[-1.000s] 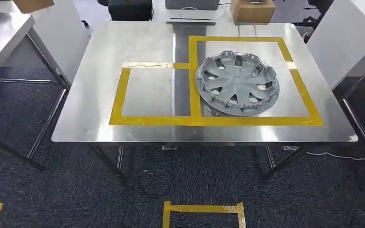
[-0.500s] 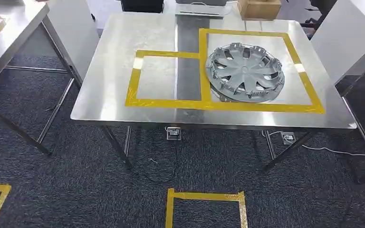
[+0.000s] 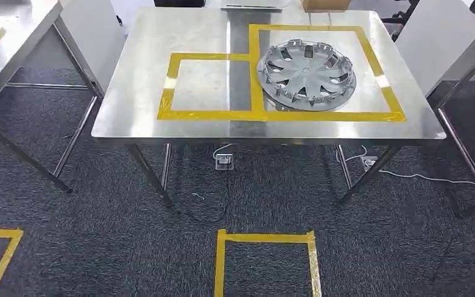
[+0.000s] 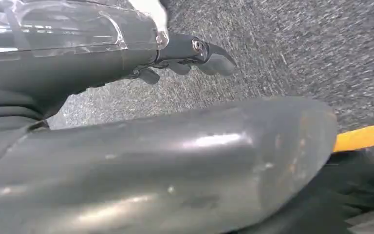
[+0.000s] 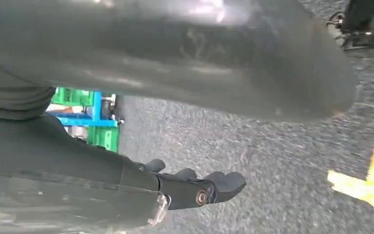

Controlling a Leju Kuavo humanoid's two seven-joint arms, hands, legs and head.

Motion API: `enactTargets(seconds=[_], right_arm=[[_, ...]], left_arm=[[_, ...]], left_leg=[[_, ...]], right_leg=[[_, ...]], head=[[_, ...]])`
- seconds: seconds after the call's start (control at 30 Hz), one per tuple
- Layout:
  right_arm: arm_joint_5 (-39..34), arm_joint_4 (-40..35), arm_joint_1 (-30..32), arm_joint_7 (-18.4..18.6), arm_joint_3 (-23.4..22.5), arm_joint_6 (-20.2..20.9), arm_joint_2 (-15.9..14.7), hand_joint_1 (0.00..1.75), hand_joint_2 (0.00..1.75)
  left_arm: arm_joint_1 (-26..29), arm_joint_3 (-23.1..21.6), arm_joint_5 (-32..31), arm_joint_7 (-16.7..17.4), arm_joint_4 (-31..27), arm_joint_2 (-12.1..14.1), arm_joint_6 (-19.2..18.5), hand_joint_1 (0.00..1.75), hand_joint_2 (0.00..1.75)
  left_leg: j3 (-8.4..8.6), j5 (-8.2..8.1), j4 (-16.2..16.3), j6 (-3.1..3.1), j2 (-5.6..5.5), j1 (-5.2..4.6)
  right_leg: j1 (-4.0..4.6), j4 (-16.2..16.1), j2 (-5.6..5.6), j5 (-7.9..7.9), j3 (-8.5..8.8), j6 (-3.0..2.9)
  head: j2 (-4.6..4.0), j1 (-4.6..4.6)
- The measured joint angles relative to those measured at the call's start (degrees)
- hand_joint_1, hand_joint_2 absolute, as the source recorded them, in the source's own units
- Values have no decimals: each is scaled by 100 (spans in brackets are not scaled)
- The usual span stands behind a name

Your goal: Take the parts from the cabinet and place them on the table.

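A silver hubcap (image 3: 305, 75) lies flat inside the larger yellow-taped rectangle on the steel table (image 3: 130, 117), towards its right half. The smaller taped rectangle (image 3: 207, 86) to its left holds nothing. In the left wrist view my left hand (image 4: 151, 146) hangs over dark carpet, its fingers (image 4: 209, 61) stretched out and holding nothing. In the right wrist view my right hand (image 5: 165, 63) hangs the same way, its fingers (image 5: 214, 187) extended with nothing in them.
Steel tables stand to the left (image 3: 6, 49) and right (image 3: 457, 55) of the main one. A yellow tape square (image 3: 266, 238) marks the carpet in front. A floor socket (image 3: 224, 162) and cables lie under the table. A blue and green frame (image 5: 85, 112) stands beyond my right hand.
The whole picture has shifted: the table and hubcap sit higher and smaller, and more carpet shows in front, so the camera has drawn back. The hubcap has not moved on the table.
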Motion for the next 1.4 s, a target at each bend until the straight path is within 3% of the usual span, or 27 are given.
enactTargets(seconds=[0.03,0.07,0.17,0.2,0.27,0.33,0.37,0.43,0.5,0.57,0.67,0.7,0.73,0.77,0.83,0.87,0.9,0.97,1.0,1.07,1.1,1.2,1.23,1.27,1.33,1.37,1.4], right_arm=[[-13,0,-1,9,0,-6,-22,0,0],[-41,0,-4,20,0,-11,-26,0,0],[-129,0,3,33,0,-50,-61,0,0],[-160,-2,7,33,0,-66,-105,0,0],[-197,0,18,24,0,-66,-103,0,0],[-249,0,13,-11,0,-70,-114,0,0],[-265,0,13,-26,0,-79,-114,0,0],[-297,0,12,-50,0,-107,-116,0,0],[-300,0,5,-50,0,-118,-118,0,0],[-300,-2,-12,-52,2,-122,-140,0,0],[-300,-2,-12,-52,2,-129,-166,0,0],[-300,-2,-10,-52,2,-129,-166,0,0],[-300,-2,-22,-53,2,-127,-166,0,0],[-300,-2,-21,-52,2,-129,-166,0,0],[-321,-2,-19,-79,0,-133,-168,0,0],[-365,-2,-19,-126,0,-133,-166,0,0],[-380,-2,-20,-169,0,-135,-166,0,0],[-422,-2,-24,-217,2,-142,-166,0,0],[-426,-2,-24,-238,2,-149,-166,0,0],[-446,-13,-23,-297,2,-168,-170,0,0],[-481,-13,-23,-332,2,-173,-170,0,0],[-498,-11,-3,-383,2,-170,-188,0,0],[-509,-11,7,-391,4,-160,-184,0,0],[-525,-7,25,-396,5,-157,-181,0,0],[-540,-9,24,-437,7,-164,-195,0,0],[-551,-9,9,-472,7,-164,-194,0,0],[-557,-9,-4,-517,9,-164,-194,0,0]], left_arm=[[-12,-2,-4,-4,-4,-18,0,0,0],[-16,-2,-9,-11,-2,-18,-2,0,0],[0,-50,-22,-6,-4,-74,-15,0,0],[1,-63,-22,2,-2,-99,-17,0,0],[-4,-92,-22,7,-2,-101,-15,0,0],[-1,-94,-4,-53,-2,-96,22,0,0],[0,-94,2,-90,0,-92,53,0,0],[0,-94,7,-133,0,-88,72,0,0],[-1,-94,11,-142,0,-92,87,0,0],[-9,-94,11,-149,0,-105,92,0,0],[-4,-94,13,-155,0,-109,103,0,0],[5,-94,13,-155,0,-107,103,0,0],[7,-96,13,-157,0,-107,103,0,0],[6,-98,13,-157,0,-107,103,0,0],[1,-101,15,-175,0,-103,105,0,0],[1,-101,22,-194,0,-101,107,0,0],[0,-103,37,-214,0,-96,109,0,0],[-11,-103,57,-243,0,-96,114,0,0],[-21,-105,66,-249,0,-96,114,0,0],[-49,-105,74,-262,-2,-96,111,0,0],[-53,-105,81,-269,-2,-98,111,0,0],[-21,-105,120,-280,0,-111,114,0,0],[-30,-105,135,-282,0,-112,116,0,0],[-31,-105,151,-284,0,-118,118,0,0],[-18,-105,168,-286,0,-125,116,0,0],[-14,-105,171,-286,0,-125,118,0,0],[-12,-105,175,-284,2,-122,118,0,0]], left_leg=[[210,-200,-353,-8,-2,-26],[264,-251,-534,72,-6,-35],[200,-211,-549,139,-17,-34],[173,-161,-588,215,-4,8],[75,-79,-585,327,-5,8],[-26,3,-582,334,3,5],[-74,39,-577,335,13,4],[-172,117,-568,325,19,-6],[-219,185,-569,308,10,-21],[-271,263,-562,246,11,-32],[-334,438,-623,119,20,17],[-365,370,-606,90,16,8],[-418,145,-518,71,5,6],[-493,-182,-260,59,-9,12],[-692,-771,566,20,-21,14],[-749,-851,915,0,-21,14],[-714,-726,1059,-12,-20,14],[-379,-231,787,-18,-16,15],[-92,-99,434,-15,-14,17],[530,-422,-508,29,-22,-4],[544,-503,-594,89,-21,-8],[421,-340,-623,258,-22,-29],[359,-264,-618,305,-7,-4],[267,-187,-618,353,-24,-4],[68,-17,-613,362,-42,-5],[-35,62,-605,356,-39,-5],[-143,141,-599,348,-31,-5]], right_leg=[[24,59,-1,6,-94,31],[21,96,-5,32,-126,64],[17,103,16,147,-172,143],[10,143,33,46,-201,190],[-34,672,48,-550,-325,296],[-56,1491,47,-1052,-479,341],[-59,1726,47,-1106,-476,346],[-59,1488,50,-810,-175,316],[-42,428,75,-392,513,214],[-9,-204,119,-454,851,116],[42,-228,121,-353,774,83],[-25,-379,96,-243,785,25],[-17,-398,63,-186,722,30],[-9,-393,62,-136,641,-28],[5,-314,41,-48,444,-29],[11,-258,27,-3,329,-29],[12,-191,18,37,205,-21],[4,-43,8,103,-44,7],[-3,35,9,132,-160,30],[18,201,16,181,-302,88],[17,205,16,226,-322,121],[-9,147,35,413,-349,205],[-29,205,48,203,-392,258],[-47,408,50,-186,-421,303],[-72,1183,53,-939,-504,370],[-81,1512,53,-1076,-508,388],[-91,1731,53,-1009,-476,393]], head=[[0,-30],[0,-12],[0,0],[0,-9],[0,81],[0,105],[0,111],[0,118],[0,122],[0,122],[0,135],[0,133],[0,107],[0,63],[0,35],[0,26],[0,24],[0,13],[0,6],[0,-35],[0,-7],[0,4],[0,0],[0,50],[0,78],[0,87],[0,100]])
